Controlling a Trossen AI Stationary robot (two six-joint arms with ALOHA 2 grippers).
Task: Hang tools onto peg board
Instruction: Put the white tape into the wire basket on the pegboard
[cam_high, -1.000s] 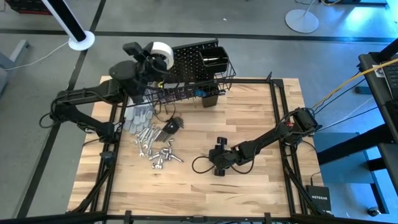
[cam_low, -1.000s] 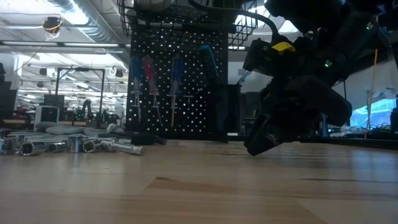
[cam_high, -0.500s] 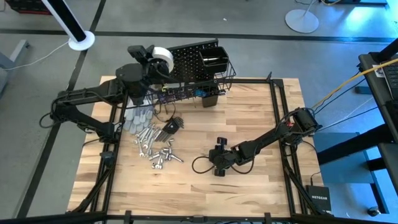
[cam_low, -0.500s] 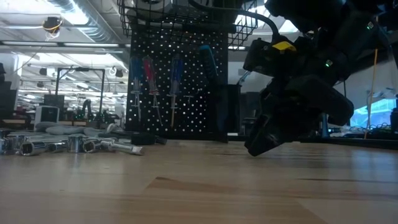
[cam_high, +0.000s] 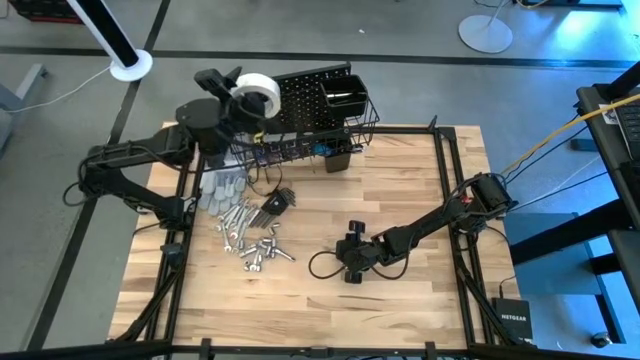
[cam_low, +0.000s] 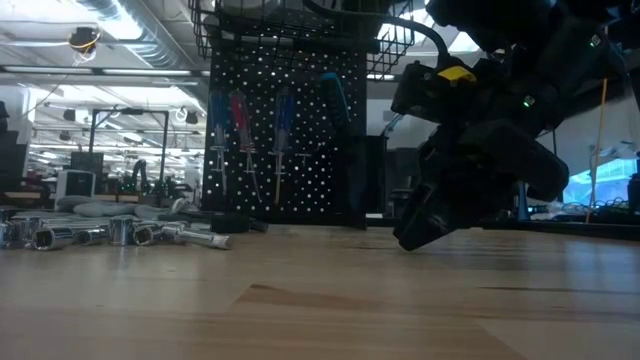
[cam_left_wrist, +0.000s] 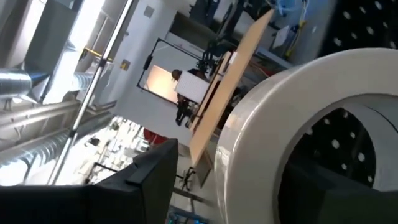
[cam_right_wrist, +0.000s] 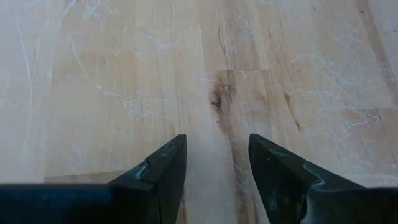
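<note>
Tape roll: the white tape roll (cam_high: 256, 92) sits at the far-left top edge of the peg board (cam_high: 305, 92), up off the worktop (cam_high: 400, 180); in the left wrist view it fills the frame right in front of the camera (cam_left_wrist: 298, 124).
Peg board: black, upright at the far side of the worktop, with a wire basket (cam_high: 340, 125) and a square cup (cam_high: 342, 96) on it; red- and blue-handled screwdrivers (cam_low: 262, 135) hang on its face (seen from the low view).
Left gripper (cam_high: 232, 88): raised beside the roll, fingers spread open, not clamping it.
Loose tools: silver wrenches (cam_high: 250, 240) lie left of centre, with grey gloves (cam_high: 222, 190) just beyond them.
Right gripper (cam_high: 352, 258): rests low at mid-worktop, fingers (cam_right_wrist: 163, 171) parted over bare wood, holding nothing.
</note>
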